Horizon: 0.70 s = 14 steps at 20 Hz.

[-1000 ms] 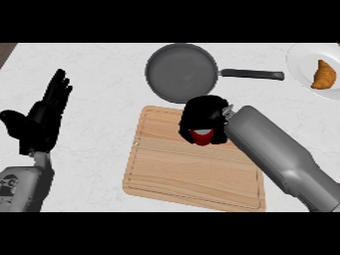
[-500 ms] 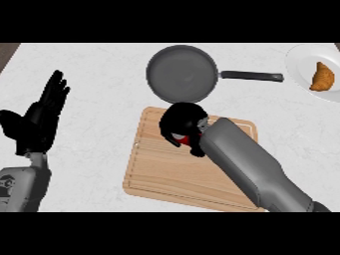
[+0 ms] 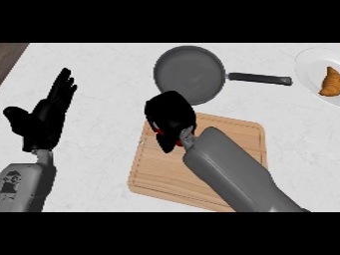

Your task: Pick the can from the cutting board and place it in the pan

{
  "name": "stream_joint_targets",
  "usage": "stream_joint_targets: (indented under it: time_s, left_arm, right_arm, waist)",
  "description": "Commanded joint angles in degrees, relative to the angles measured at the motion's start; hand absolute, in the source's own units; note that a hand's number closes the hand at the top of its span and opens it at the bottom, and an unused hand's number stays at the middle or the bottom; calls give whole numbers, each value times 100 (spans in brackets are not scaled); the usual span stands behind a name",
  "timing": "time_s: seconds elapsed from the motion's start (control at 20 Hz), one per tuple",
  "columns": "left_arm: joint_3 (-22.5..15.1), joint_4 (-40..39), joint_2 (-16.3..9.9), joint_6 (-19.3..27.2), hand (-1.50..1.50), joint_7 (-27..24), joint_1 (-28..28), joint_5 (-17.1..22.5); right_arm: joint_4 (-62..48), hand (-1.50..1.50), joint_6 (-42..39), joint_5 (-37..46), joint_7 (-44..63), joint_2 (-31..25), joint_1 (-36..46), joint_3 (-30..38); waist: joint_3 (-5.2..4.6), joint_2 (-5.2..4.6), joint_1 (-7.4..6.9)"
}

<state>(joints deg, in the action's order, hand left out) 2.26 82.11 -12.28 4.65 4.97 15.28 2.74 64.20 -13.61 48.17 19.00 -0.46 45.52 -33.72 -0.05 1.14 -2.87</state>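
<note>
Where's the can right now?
In the head view, the can sits in the right hand at the cutting board's upper-left corner, just below the pan.

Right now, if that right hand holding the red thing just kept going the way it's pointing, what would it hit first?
Probably the pan. The right hand, curled round the can, points up and slightly left toward it; its height above the pan's rim can't be judged.

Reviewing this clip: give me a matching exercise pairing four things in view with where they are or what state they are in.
Things:
1. can
2. pan
3. croissant
4. left hand

Places or states:
A. on the white plate
B. open, fingers up, at the view's left
C. held in the right hand, above the cutting board's far left corner
D. empty, beyond the board

Pairs: 1-C, 2-D, 3-A, 4-B
</note>
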Motion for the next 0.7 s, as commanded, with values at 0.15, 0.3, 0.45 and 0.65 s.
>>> stream_joint_targets:
  time_s: [0.15,0.3,0.45,0.65]
  left_arm:
    - [-91,-87,56,3,0,4,108,-76]
    - [20,-91,-37,-79,0,-122,114,-13]
    - [8,12,-36,-83,0,110,172,10]
    - [-16,63,31,58,0,-5,97,-114]
  right_arm:
    - [1371,150,1604,-528,2563,45,458,-831]
    - [1298,150,2017,-508,3659,45,1162,-1084]
    - [1048,150,2948,-783,3943,45,1373,-1284]
    - [1067,150,3658,-1273,3876,45,1526,-768]
  waist:
    - [-3,-53,-122]
    - [-9,-87,-111]
    - [-2,-127,-60]
    - [2,-139,-4]
